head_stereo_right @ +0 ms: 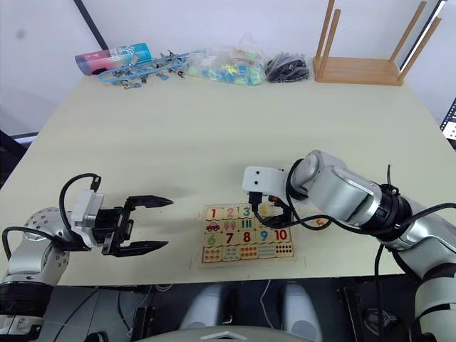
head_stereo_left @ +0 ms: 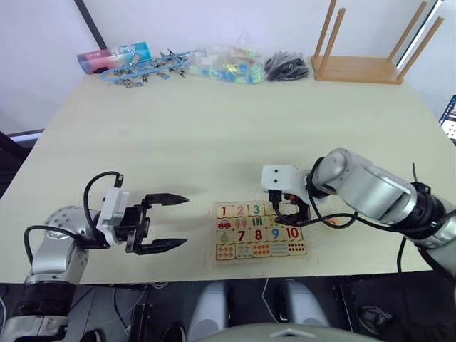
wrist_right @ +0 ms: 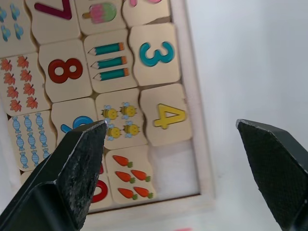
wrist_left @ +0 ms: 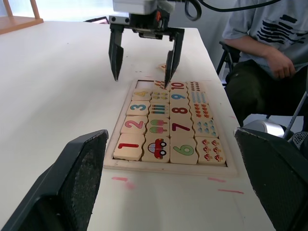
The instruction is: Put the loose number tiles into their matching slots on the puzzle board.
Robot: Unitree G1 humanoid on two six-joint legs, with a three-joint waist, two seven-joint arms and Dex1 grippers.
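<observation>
Tabletop [head_stereo_left: 178, 135]: puzzle board [head_stereo_left: 259, 231], long axis left-right; tiles 1–4 seated, fifth slot [wrist_right: 177, 171] bare. Right gripper [head_stereo_left: 292, 211] above, left gripper [head_stereo_left: 169, 221] beside; both jaws wide, empty.

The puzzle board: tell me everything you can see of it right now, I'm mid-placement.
The puzzle board is a flat light-wood tray with a raised rim, lying near the table's front edge. Number tiles 1 to 4 fill the row along one long edge; the slot past the 4 is empty. Picture, 6-10 and dot tiles fill the other rows. The right gripper hovers open over that empty end.
</observation>
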